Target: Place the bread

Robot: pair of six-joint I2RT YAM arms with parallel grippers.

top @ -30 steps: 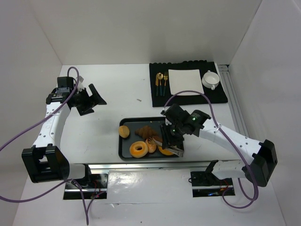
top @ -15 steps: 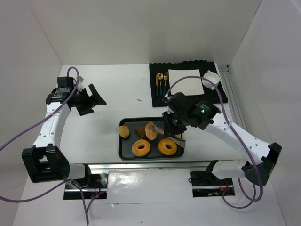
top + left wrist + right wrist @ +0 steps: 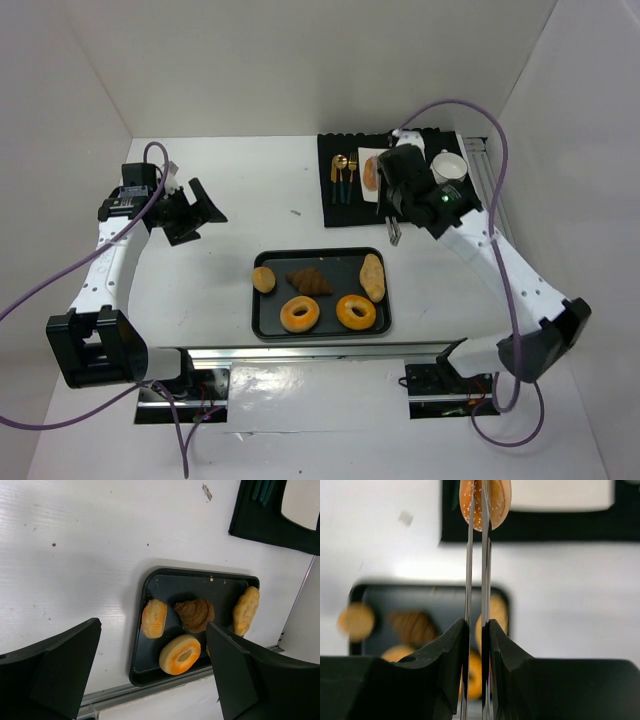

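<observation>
A white tabletop [image 3: 230, 180] is seen, closed in by plain white walls on three sides. A black placemat [image 3: 350, 212] is laid in the upper right of the top view, with a white napkin [image 3: 560, 495], gold-headed cutlery [image 3: 342, 175] and a white cup [image 3: 448, 167] on it. A dark tray [image 3: 258, 305] of other baked goods is set at lower centre.

The bread [image 3: 370, 172] is found over the placemat at the napkin's left edge, pinched between the tips of metal tongs [image 3: 469, 570]. It is held in the air, not resting on the napkin. Its long axis is aligned up and down the frame, in line with the tongs in the right wrist view, where its far end is cut off by the top edge.

The right gripper [image 3: 476, 625] is clenched on the tongs. The left gripper [image 3: 197, 212] is held released, jaws spread wide, at the left of the frame, well apart from the tray.
</observation>
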